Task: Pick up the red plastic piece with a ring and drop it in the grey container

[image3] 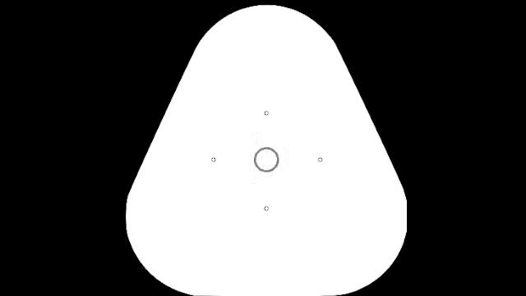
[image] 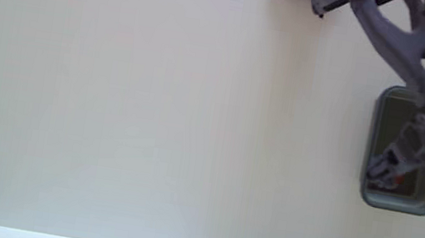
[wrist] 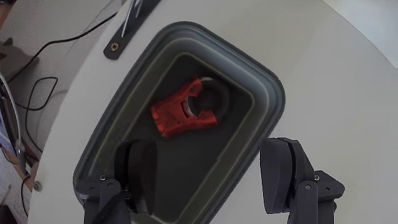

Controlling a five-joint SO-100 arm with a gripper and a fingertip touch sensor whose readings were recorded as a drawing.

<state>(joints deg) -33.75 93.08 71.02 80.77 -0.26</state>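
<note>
Item, nearest in the wrist view: gripper (wrist: 208, 180), fingers standing wide apart and holding nothing, hovering over the grey container (wrist: 261, 81). Beyond it: red plastic piece (wrist: 180, 115) lying loose on the container floor, ring end pointing away. The grasp is still to come; next, the arm is needing to lower to the red piece.

White table (image: 155, 110) bears the grey container (image: 370, 193) (right edge, fixed view).
</note>
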